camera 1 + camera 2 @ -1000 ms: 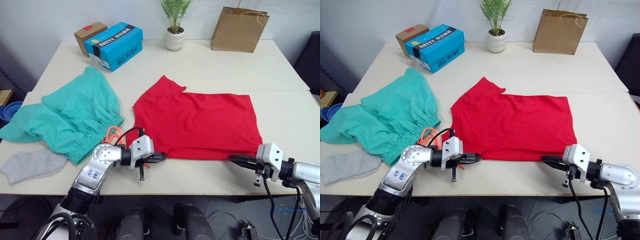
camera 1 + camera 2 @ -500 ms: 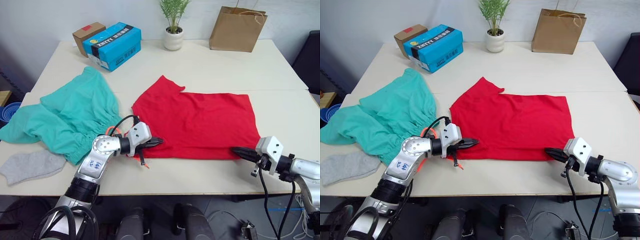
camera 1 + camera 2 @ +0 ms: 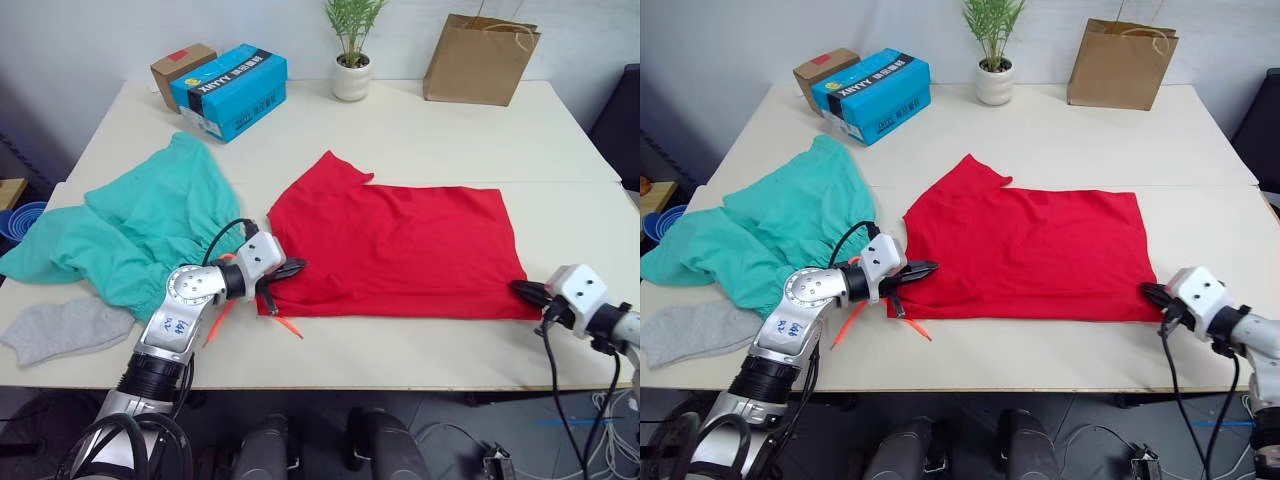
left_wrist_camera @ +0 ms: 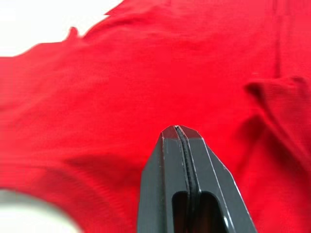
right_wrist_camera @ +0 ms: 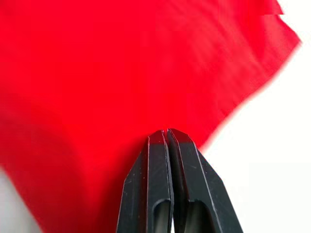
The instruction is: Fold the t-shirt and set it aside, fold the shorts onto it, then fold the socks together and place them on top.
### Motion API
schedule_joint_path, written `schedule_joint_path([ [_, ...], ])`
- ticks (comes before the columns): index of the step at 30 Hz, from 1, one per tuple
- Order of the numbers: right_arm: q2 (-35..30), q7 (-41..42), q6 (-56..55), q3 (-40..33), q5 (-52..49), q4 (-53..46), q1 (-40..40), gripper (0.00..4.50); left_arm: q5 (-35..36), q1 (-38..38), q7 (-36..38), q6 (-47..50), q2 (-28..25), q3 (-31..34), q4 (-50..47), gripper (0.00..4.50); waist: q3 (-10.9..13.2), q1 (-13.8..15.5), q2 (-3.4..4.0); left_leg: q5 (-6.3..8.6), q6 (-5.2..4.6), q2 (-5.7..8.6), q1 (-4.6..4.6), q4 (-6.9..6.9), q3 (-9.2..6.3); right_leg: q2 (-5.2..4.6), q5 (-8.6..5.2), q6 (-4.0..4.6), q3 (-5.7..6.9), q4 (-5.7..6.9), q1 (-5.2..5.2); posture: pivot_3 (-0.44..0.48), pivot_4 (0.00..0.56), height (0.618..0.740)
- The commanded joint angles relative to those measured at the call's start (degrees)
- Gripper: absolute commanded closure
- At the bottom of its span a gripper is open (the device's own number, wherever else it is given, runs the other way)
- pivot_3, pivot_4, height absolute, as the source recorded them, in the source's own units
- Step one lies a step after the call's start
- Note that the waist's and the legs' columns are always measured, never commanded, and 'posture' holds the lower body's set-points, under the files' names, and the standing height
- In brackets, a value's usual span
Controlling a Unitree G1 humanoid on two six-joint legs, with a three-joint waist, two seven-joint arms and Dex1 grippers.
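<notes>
The left gripper [image 3: 290,268] is smoothing the left part of the t-shirt [image 3: 400,245], fingers pressed together on red cloth. The right gripper [image 3: 522,290] is sliding over the cloth by the near-right corner, fingers together. Shorts [image 3: 140,235] and sock [image 3: 62,328] are lying to the left of the left gripper.
</notes>
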State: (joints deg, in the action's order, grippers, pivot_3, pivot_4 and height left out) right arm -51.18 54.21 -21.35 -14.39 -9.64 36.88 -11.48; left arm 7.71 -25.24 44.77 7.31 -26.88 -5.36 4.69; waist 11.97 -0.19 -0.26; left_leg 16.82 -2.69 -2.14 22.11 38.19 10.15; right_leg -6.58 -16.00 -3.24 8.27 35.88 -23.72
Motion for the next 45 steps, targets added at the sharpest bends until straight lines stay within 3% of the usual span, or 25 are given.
schedule_joint_path([
  [1, -0.58, 1.41, 0.44, -4.28, -4.44, 0.94, 0.47, 4.41, 8.68, 2.38, 4.76, -0.38, -0.97, 5.08, -6.34, 4.5, 0.0, -0.17, 0.0, -0.01, 0.01, -0.01, 0.0, -0.01, 0.0, 0.0, 0.0, 0.0, 0.0, 0.0, 0.0, 0.0, 0.15, 0.74],
  [5, 1.42, 4.66, 2.91, -5.75, -9.77, -6.98, 3.87, 4.41, 13.85, 6.96, 10.43, 4.71, -3.76, 4.54, -12.66, 4.5, -0.01, -0.49, 0.03, -0.06, 0.1, -0.04, -0.03, -0.04, 0.0, 0.02, -0.01, 0.01, -0.01, 0.03, -0.01, 0.0, 0.15, 0.74],
  [13, 7.07, 5.08, 8.49, -2.37, -12.29, -23.09, 10.36, 4.41, 9.11, 9.83, 9.7, 6.28, -3.55, -1.81, -13.04, 4.5, -0.02, 0.32, 0.04, 0.0, 0.15, -0.01, -0.04, -0.06, -0.07, 0.02, 0.0, 0.0, -0.09, 0.01, 0.02, 0.0, 0.15, 0.74],
  [23, 9.29, 3.31, 11.16, -0.95, -10.93, -24.76, 10.94, 4.41, 0.57, 6.64, 8.53, 3.77, -4.05, -6.92, -6.73, 4.5, -0.02, 0.14, 0.04, 0.01, 0.08, 0.0, -0.01, -0.08, -0.08, 0.0, -0.01, 0.01, -0.06, 0.01, -0.03, 0.0, 0.15, 0.74],
  [31, 9.38, 3.33, 12.29, -0.17, -10.4, -25.09, 11.35, 4.41, -2.18, 4.3, 1.79, 3.59, -2.3, -4.59, -4.14, 4.5, -0.03, 0.14, 0.04, 0.0, 0.07, -0.01, -0.02, -0.09, -0.08, -0.01, -0.01, 0.02, -0.06, 0.02, -0.02, 0.0, 0.15, 0.74],
  [36, 9.37, 3.12, 12.69, -0.04, -10.36, -25.03, 11.54, 4.41, -5.58, 1.36, -5.72, -7.92, -0.3, -1.52, 0.46, 4.5, -0.03, 0.16, 0.03, -0.01, 0.06, 0.0, -0.01, -0.08, -0.08, -0.01, -0.01, 0.01, -0.06, 0.02, -0.03, 0.0, 0.15, 0.74],
  [41, 9.45, 2.05, 12.8, -0.45, -9.84, -24.78, 11.51, 4.41, -4.22, 0.17, -5.57, -10.43, 0.39, -0.04, 5.07, 4.5, -0.03, 0.16, 0.02, 0.0, 0.04, 0.0, -0.01, -0.09, -0.07, -0.02, 0.0, 0.01, -0.03, 0.0, -0.02, 0.0, 0.15, 0.74],
  [45, 8.88, 0.39, 12.46, -2.23, -10.1, -23.41, 10.48, 4.41, -0.02, 1.91, -1.97, -9.31, -0.92, 2.05, 2.31, 4.5, -0.03, 0.03, 0.02, 0.0, 0.05, -0.01, -0.01, -0.09, -0.07, -0.02, 0.0, 0.01, 0.01, 0.01, -0.02, 0.0, 0.15, 0.74],
])
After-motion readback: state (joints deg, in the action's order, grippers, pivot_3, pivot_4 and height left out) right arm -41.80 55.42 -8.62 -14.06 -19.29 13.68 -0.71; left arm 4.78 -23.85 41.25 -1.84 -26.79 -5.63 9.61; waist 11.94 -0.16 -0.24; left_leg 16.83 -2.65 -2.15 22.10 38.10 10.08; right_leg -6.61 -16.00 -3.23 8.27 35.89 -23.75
